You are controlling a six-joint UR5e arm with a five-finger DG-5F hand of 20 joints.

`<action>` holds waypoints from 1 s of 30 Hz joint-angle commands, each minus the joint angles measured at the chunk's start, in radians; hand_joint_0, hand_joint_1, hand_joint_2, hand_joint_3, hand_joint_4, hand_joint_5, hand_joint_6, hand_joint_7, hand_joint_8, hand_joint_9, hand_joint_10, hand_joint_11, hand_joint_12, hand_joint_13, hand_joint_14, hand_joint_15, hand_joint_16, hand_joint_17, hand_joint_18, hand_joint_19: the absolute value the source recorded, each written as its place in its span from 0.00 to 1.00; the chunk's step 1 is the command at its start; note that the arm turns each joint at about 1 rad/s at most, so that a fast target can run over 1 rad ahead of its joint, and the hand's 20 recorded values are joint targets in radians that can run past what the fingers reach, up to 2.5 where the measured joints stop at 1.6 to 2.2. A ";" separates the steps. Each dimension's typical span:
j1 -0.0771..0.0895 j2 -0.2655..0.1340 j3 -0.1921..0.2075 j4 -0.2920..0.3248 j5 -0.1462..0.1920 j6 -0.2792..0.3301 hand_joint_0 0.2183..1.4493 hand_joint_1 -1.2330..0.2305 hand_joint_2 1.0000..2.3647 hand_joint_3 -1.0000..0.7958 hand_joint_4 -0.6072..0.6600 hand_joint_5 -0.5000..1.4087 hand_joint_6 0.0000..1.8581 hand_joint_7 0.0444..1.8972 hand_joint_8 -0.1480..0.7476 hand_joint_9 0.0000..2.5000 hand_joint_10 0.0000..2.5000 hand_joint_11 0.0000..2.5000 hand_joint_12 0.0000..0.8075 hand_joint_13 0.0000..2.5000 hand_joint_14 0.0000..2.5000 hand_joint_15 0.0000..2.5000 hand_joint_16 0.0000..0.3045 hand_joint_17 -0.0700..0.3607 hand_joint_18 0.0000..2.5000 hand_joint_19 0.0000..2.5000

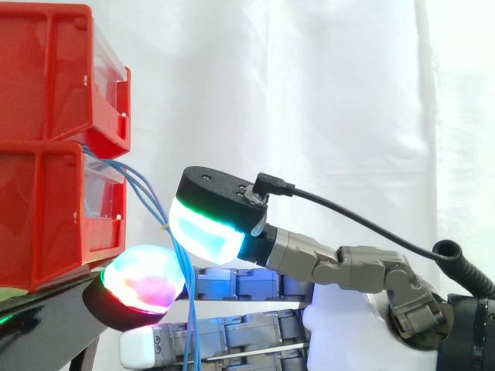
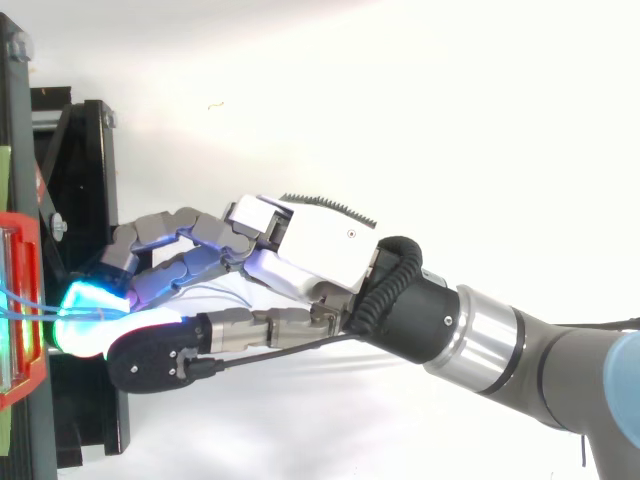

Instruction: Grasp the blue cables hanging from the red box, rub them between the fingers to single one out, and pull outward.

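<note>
Hand (image 2: 320, 245) is pinching the blue cables (image 1: 158, 209) btwn the thumb pad (image 1: 205, 228) above and a glowing fingertip (image 1: 143, 280) below. The cables are coming out of the red bins (image 1: 46, 224) just left of the fingers, running thru the pinch and dangling past the lower fingers.

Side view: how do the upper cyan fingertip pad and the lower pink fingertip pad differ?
The upper cyan pad is blocky and sits right of the thin blue cables; the lower pink pad is rounder, left of them. Both glow and pinch the cables.
</note>
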 commanded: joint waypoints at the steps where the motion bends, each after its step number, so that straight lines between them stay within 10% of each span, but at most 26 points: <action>1: -0.002 0.013 0.001 -0.069 -0.011 0.029 0.25 0.42 0.01 0.33 0.64 0.16 0.46 0.46 0.51 0.31 0.01 0.20 0.50 0.29 0.01 0.23 0.17 0.44 0.21 0.24; 30: -0.011 0.064 0.007 -0.133 -0.013 0.027 0.30 0.38 0.02 0.48 0.58 0.16 0.48 0.51 0.49 0.30 0.01 0.21 0.48 0.30 0.01 0.24 0.16 0.42 0.23 0.25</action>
